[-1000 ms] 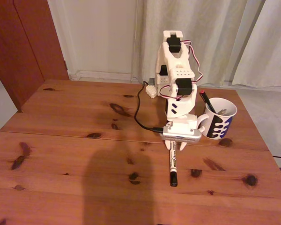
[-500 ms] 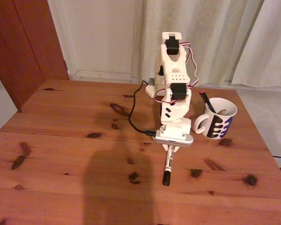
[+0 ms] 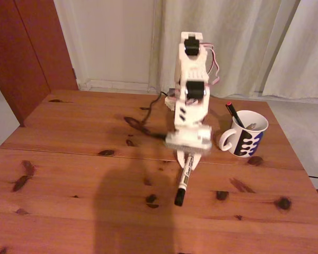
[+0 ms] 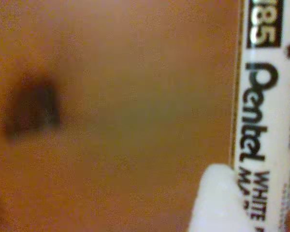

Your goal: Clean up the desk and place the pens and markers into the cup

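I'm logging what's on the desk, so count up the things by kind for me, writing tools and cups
Markers: 1, the white marker held in the gripper
Pens: 1, the black pen with red tip standing in the cup
Cups: 1, the cup
Total: 3

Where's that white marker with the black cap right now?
In the fixed view, the white marker hangs from the gripper mid-table, cap down, left of the mug.

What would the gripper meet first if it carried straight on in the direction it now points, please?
Likely the desk. The gripper points down and forward, shut on the white marker, whose black cap leads, so the cap would probably touch the bare wood near a dark knot first. Depth is unclear.
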`<state>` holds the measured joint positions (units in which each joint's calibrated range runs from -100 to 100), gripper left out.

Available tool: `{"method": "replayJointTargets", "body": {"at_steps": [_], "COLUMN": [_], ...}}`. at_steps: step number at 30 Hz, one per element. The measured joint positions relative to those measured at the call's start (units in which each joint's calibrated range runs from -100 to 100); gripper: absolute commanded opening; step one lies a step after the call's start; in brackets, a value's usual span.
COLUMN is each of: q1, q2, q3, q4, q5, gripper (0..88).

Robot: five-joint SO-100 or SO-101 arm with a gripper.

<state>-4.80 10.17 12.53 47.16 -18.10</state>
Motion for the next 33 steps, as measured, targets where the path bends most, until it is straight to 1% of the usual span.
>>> {"method": "replayJointTargets", "body": {"at_steps": [11, 15, 20, 28, 33], "q1": [1.83, 1.47, 0.59, -7.48, -13.35], "q2": [-27.63, -37.80, -49.83, -64.24, -68.14], "q3": [27.26, 37.11, 45.27, 51.55, 51.72], "q4": [-29.37, -36.42, -38.74, -38.82, -38.82], "q5": [-4.25, -5.37, -6.50, -6.59, -6.59], "gripper": [0.7, 0.7, 0.7, 0.7, 0.7]}}
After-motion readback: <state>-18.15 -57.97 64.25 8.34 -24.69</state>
